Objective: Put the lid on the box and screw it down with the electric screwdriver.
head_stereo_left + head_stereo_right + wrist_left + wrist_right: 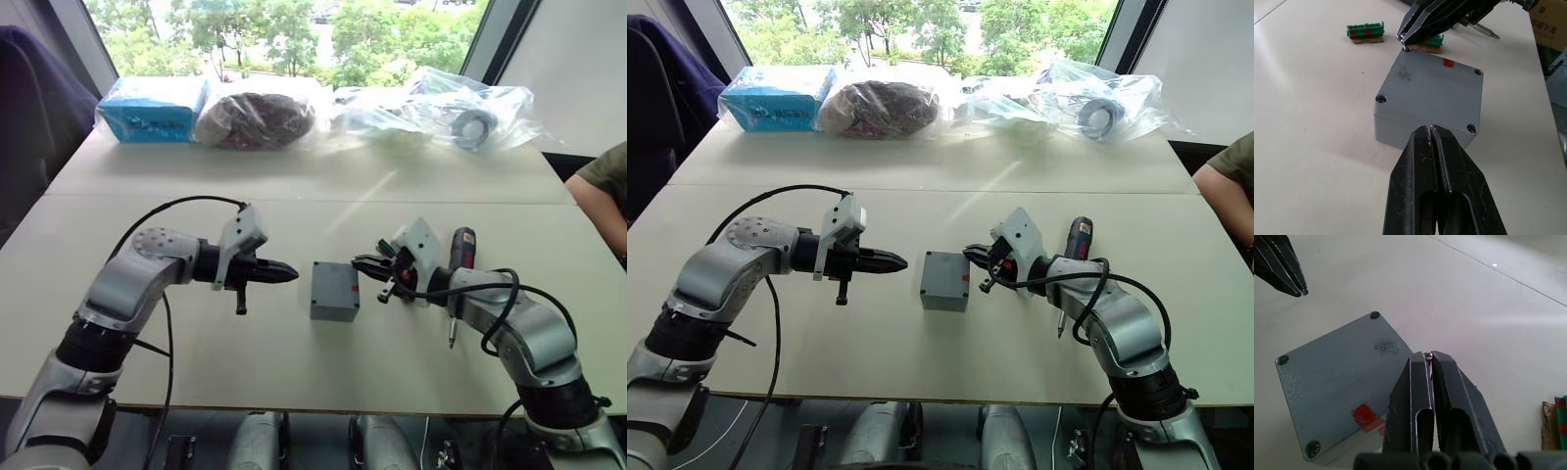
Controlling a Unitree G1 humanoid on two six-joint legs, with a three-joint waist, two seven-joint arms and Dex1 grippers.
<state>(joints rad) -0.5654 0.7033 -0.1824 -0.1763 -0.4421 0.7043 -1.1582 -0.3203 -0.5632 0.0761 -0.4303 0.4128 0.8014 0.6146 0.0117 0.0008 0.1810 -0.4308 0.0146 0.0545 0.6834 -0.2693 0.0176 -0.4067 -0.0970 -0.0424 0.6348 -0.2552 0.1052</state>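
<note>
Sunlit from the window, the table (147,323) is bearing the lidded box (334,291) (rigid, light, slick-sided plastic, best pinched across opposite walls), while the right gripper (1428,356) is nipping a tiny screw (1427,354) over one corner and the left gripper (1430,129) is hanging closed and empty just beside it.

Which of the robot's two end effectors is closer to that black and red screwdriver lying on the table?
The right end effector. It sits between the grey box and the electric screwdriver. The left end effector is across the box, much farther from it.
</note>
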